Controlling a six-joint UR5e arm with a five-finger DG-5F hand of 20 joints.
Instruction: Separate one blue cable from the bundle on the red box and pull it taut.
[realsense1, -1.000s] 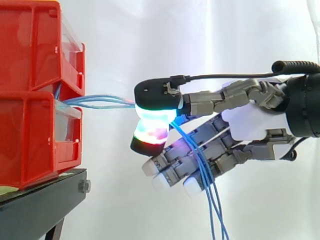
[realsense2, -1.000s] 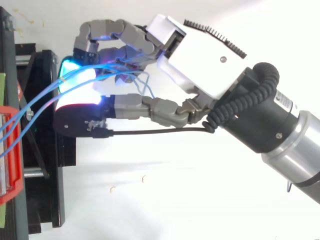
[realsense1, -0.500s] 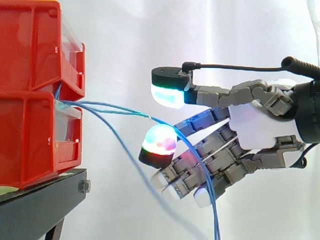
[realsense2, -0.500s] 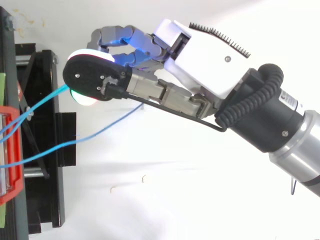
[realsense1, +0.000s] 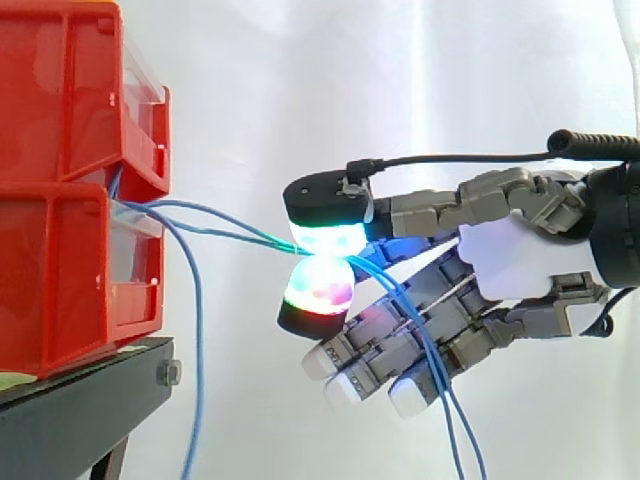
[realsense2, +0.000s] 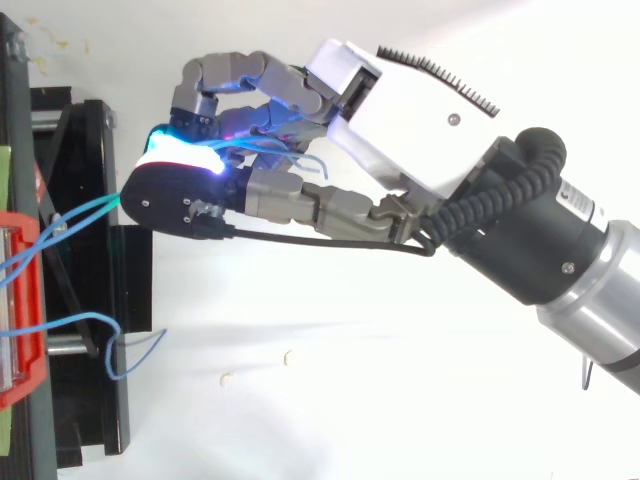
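Thin blue cables come out between the two stacked red bins (realsense1: 60, 270) at the left. Two of them (realsense1: 262, 240) run nearly level to my hand (realsense1: 510, 260), which is shut on them: the black-backed thumb pad (realsense1: 325, 235) presses down on a glowing fingertip (realsense1: 318, 290). Beyond the pinch their ends trail down past the curled fingers. A third blue cable (realsense1: 197, 340) hangs free beside the lower bin. From above, the pinched strands (realsense2: 85, 208) reach from the bin (realsense2: 25, 300) to the hand (realsense2: 400, 110), and the free cable loops (realsense2: 112, 345) near the stand.
The bins rest on a black stand (realsense1: 80, 400) with a bolt at its corner. A white curtain is behind. The arm enters from the right, and its wrist (realsense2: 560, 250) slants across the white floor.
Half a second ago the thumb was lifted and the cables sagged loose. Now the thumb has come down on two strands, and one cable has dropped to hang by the bin.
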